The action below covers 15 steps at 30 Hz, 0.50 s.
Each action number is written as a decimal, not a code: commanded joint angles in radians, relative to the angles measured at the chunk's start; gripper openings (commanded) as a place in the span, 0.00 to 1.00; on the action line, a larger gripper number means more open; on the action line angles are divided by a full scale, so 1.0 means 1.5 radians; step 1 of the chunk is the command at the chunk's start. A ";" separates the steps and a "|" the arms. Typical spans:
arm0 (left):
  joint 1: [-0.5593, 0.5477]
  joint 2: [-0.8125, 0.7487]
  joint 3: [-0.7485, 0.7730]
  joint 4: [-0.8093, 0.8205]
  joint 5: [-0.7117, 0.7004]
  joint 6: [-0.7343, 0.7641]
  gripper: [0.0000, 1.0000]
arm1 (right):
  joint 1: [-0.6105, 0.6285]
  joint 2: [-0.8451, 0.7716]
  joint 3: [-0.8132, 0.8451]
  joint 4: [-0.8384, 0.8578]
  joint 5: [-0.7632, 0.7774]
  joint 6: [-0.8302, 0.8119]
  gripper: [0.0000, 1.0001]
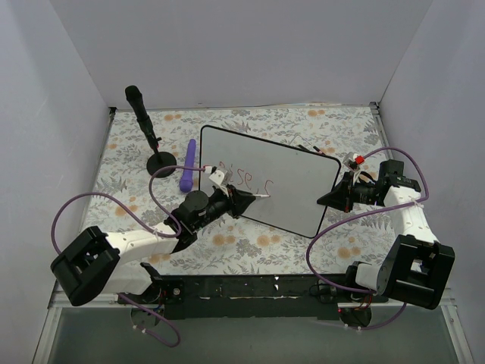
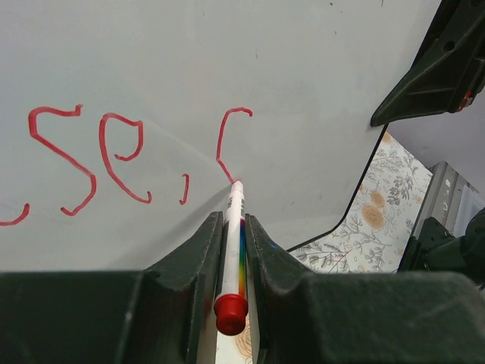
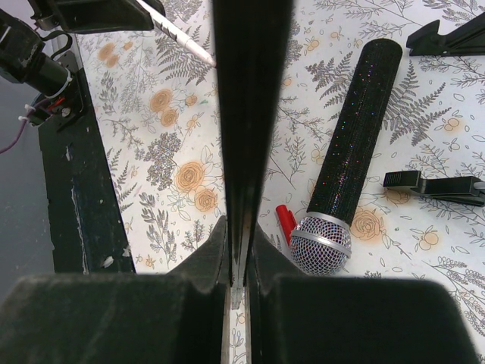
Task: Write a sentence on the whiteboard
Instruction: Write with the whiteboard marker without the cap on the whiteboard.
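The whiteboard (image 1: 295,182) lies slanted on the flowered table. Red letters of the sentence (image 1: 242,180) run along its left part; in the left wrist view they read "se," followed by a "c" (image 2: 114,159). My left gripper (image 1: 246,199) (image 2: 233,220) is shut on a white marker with a rainbow stripe (image 2: 235,243). The marker's tip touches the board (image 2: 303,76) at the foot of the "c". My right gripper (image 1: 333,199) (image 3: 239,227) is shut on the board's right rim, seen edge-on as a dark strip (image 3: 250,91).
A black microphone on a round stand (image 1: 145,121) (image 3: 352,136) stands at the back left. Beside it is a purple stick (image 1: 187,164). White walls close in the table on three sides.
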 commanded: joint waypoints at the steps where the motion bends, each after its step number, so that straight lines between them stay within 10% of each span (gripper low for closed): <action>1: 0.005 0.009 0.035 0.002 -0.002 0.018 0.00 | 0.008 -0.005 0.011 0.008 0.023 -0.027 0.01; 15: 0.005 -0.073 0.028 -0.019 0.026 0.016 0.00 | 0.008 -0.005 0.010 0.007 0.024 -0.027 0.01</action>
